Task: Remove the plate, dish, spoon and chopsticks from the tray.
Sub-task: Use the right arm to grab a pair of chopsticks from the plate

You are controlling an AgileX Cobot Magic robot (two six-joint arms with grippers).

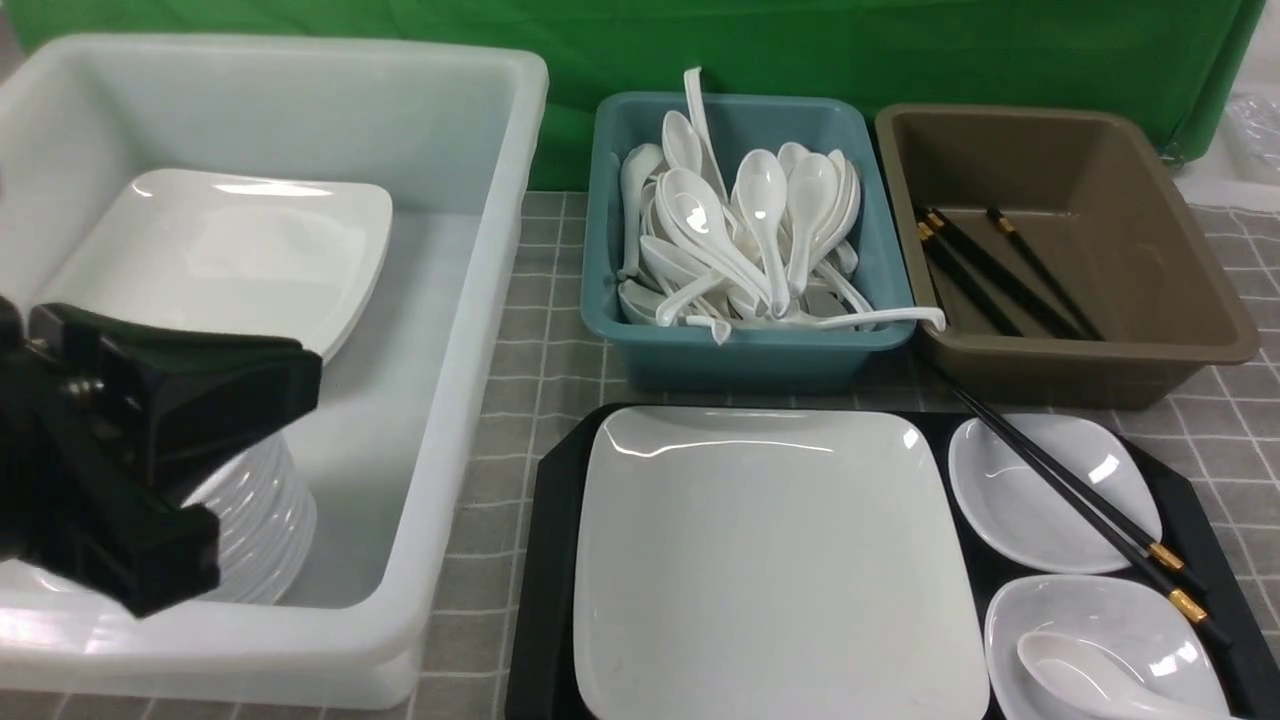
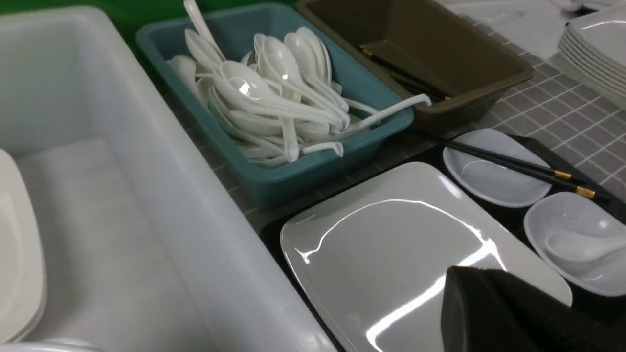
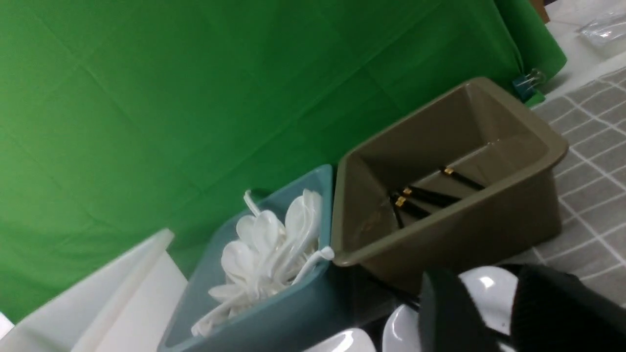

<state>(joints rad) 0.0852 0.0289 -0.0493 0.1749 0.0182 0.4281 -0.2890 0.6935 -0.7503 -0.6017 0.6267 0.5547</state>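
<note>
The black tray [image 1: 548, 600] lies at the front right. On it sits the big square white plate [image 1: 770, 560], with two small white dishes to its right. The pair of black chopsticks [image 1: 1080, 508] lies slanted across the far dish [image 1: 1020, 500]. In the near dish [image 1: 1090, 620] rests the white spoon [image 1: 1090, 680]. My left gripper [image 2: 455, 278] is shut and empty; in the front view it hangs over the white bin, left of the tray. My right gripper [image 3: 489, 278] is out of the front view; its fingers stand apart with nothing held, and the far dish shows beyond them.
A large white bin [image 1: 480, 300] at the left holds a square plate [image 1: 230, 250] and a stack of small dishes [image 1: 265, 520]. Behind the tray, a teal bin [image 1: 740, 355] holds several spoons. A brown bin [image 1: 1100, 370] holds chopsticks. Stacked plates [image 2: 596, 54] stand at the far right.
</note>
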